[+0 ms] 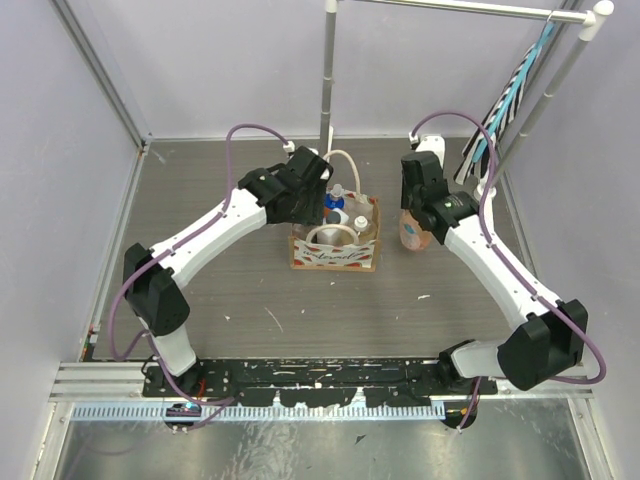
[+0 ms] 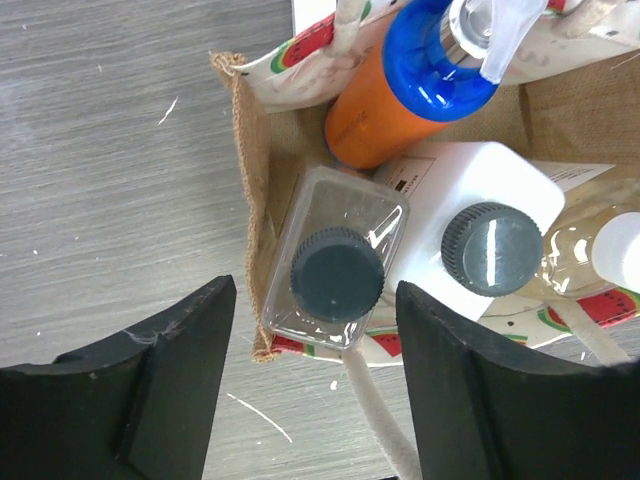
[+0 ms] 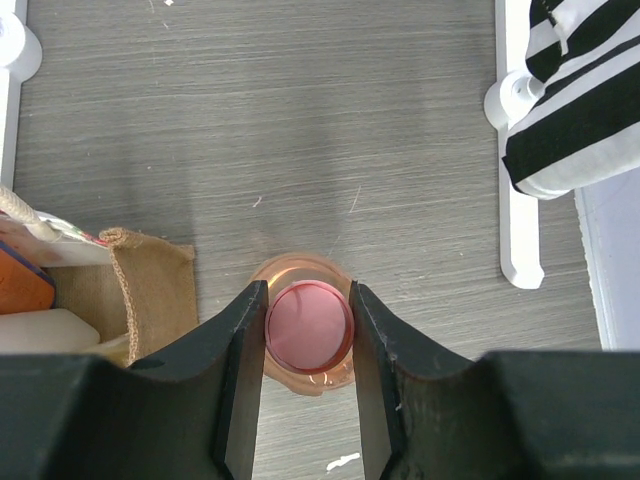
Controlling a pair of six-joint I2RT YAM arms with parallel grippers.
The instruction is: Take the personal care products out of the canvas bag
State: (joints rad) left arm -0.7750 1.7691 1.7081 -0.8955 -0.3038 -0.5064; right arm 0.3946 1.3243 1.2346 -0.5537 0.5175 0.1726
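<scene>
The canvas bag (image 1: 335, 255) stands upright mid-table, with several bottles in it. In the left wrist view I see a clear square bottle with a dark cap (image 2: 335, 272), a white bottle with a dark cap (image 2: 490, 215), an orange bottle with a blue cap (image 2: 425, 75) and a translucent white-capped bottle (image 2: 620, 250) inside the bag (image 2: 255, 190). My left gripper (image 2: 312, 295) is open above the clear square bottle at the bag's corner, one finger on each side. My right gripper (image 3: 309, 330) is shut on the pink cap of the peach bottle (image 1: 414, 235), upright just right of the bag (image 3: 150, 290).
A black-and-white striped cloth (image 1: 505, 100) hangs on a white rack at the back right, and it shows in the right wrist view (image 3: 585, 90) with the rack's foot (image 3: 518, 170). A metal pole (image 1: 328, 80) stands behind the bag. White rope handles (image 2: 385, 430) stand up in arches above the bag.
</scene>
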